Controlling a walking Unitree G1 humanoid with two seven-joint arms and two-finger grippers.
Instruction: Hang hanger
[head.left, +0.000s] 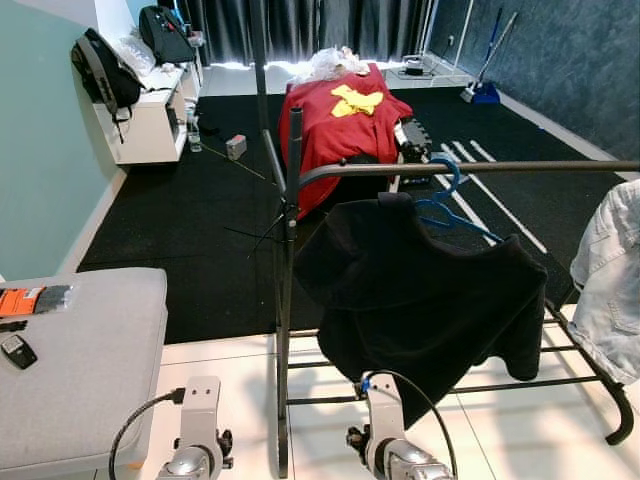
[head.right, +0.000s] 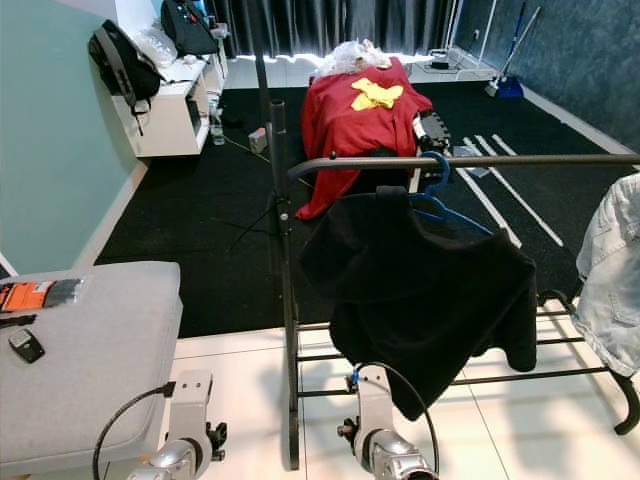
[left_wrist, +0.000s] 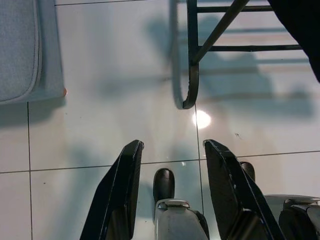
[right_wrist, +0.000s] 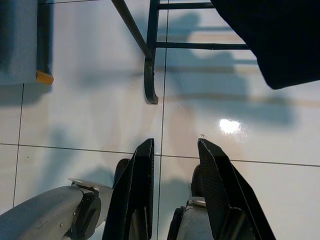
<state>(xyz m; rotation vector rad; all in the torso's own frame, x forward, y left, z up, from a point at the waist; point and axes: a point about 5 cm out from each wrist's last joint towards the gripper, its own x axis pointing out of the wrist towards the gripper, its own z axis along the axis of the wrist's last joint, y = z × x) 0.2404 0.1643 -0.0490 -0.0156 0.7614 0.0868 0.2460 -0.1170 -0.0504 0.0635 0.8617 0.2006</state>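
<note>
Both grippers: left gripper (left_wrist: 172, 185) and right gripper (right_wrist: 175, 187) hang low, fingers apart, empty.
Hanger: blue hanger (head.left: 447, 200) hooked on rail (head.left: 470, 168), under black garment (head.left: 420, 290).
Advice: check the hook sits fully.

The blue hanger (head.left: 447, 205) hangs by its hook over the dark horizontal rail (head.left: 470, 168) of the clothes rack, well above and ahead of the right hand (right_wrist: 175, 187), which points down at the floor with its fingers apart. A black garment (head.left: 420, 290) drapes from the hanger (one blue shoulder arm shows bare, slanting down), its hem reaching low.
</note>
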